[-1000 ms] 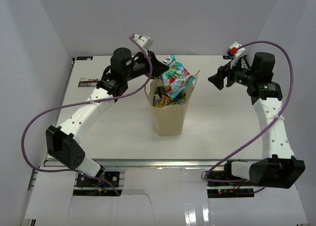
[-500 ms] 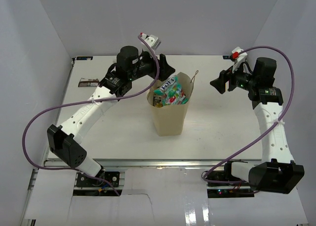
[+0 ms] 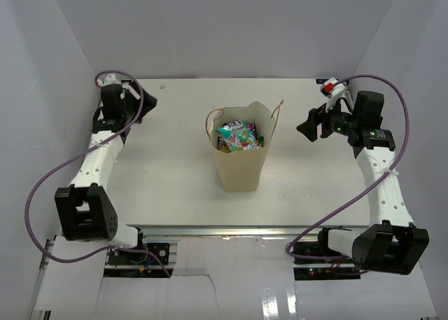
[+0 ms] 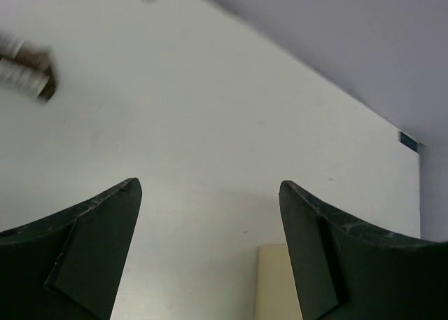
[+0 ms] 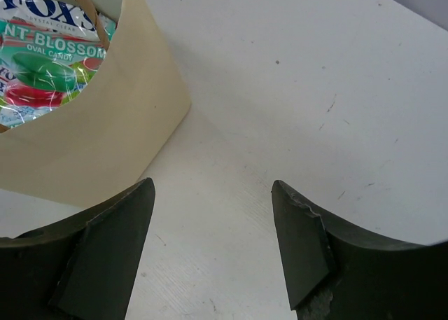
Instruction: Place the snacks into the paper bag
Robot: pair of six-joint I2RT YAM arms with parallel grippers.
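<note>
Checking in from my remote desk. The paper bag (image 3: 241, 167) stands upright mid-surface (image 3: 175, 166), stuffed with snacks (image 3: 236, 136), with the teal-white packet (image 5: 49, 54) on top. The right gripper (image 5: 213, 185) is just right of the bag, jaws spread wide and empty. The left gripper (image 4: 210, 187) is well off to the bag's left, jaws also apart and empty, with a small blurry bar (image 4: 24, 71) lying on the surface near it.
</note>
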